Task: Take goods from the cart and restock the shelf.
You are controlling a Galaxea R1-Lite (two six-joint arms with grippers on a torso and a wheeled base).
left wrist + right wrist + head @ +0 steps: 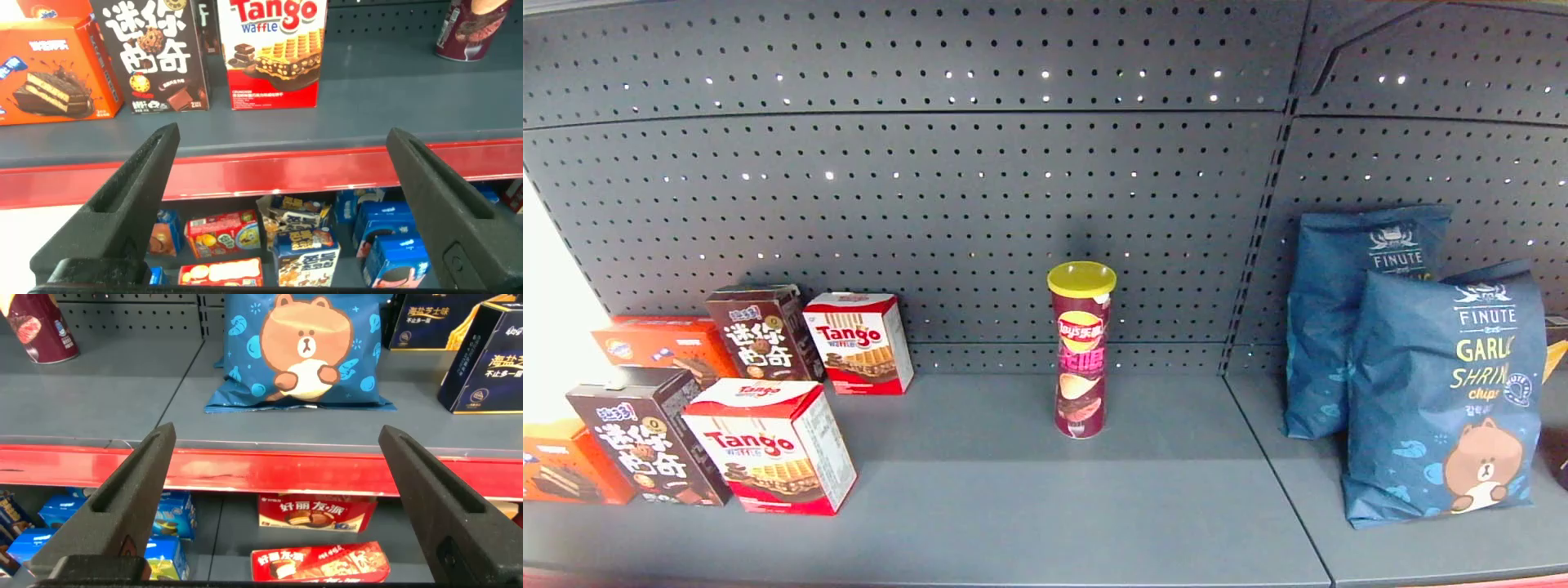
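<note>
a chip can (1081,351) with a yellow lid stands upright alone, well apart from the rest. to its right lean two blue chip bags (1437,392), one before the other. to its left stand two red wafer boxes (772,457), two dark cookie boxes (645,445) and orange cake boxes (666,347).

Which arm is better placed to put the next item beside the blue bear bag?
Probably right. The right gripper, open and empty, faces the blue bear bag directly; the left gripper faces the waffle box, towards the shelf's left end.
</note>
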